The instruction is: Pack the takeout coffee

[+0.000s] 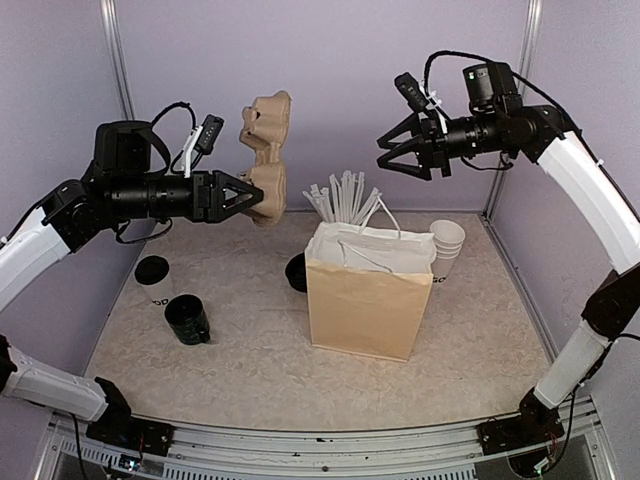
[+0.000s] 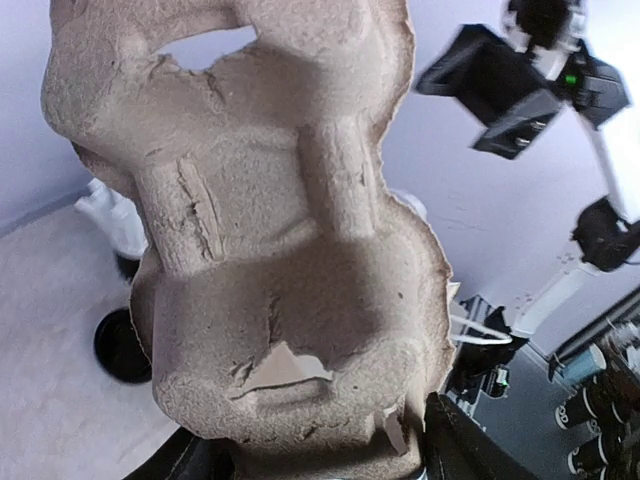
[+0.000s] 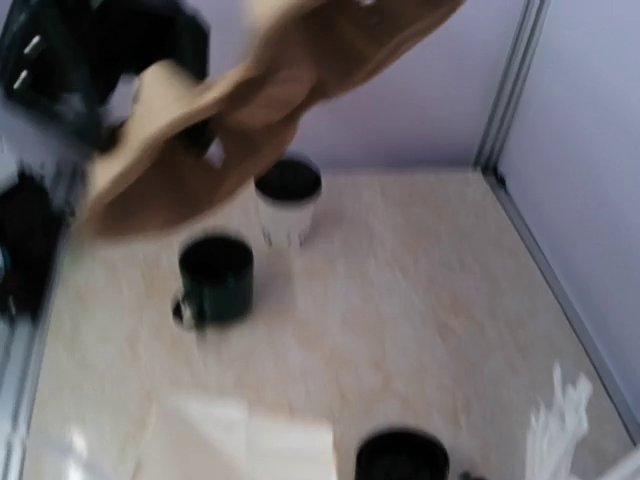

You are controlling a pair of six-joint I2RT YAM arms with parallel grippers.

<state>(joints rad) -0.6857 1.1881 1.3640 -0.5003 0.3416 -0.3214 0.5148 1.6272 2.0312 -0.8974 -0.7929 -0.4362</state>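
left tool [image 1: 255, 195] — grips pulp carrier [image 1: 268, 125] | right tool [image 1: 380, 153] — spread wide | black cup [image 1: 296, 272] holds straws [image 1: 345, 195] | coffee cup [image 1: 153, 271] lidded

Robot lab cell (plain lavender walls [image 1: 330, 70]).

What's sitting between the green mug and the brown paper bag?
A black cup. The top view shows it on the table between the green mug and the paper bag; the cardboard tray hangs higher up in the left gripper.
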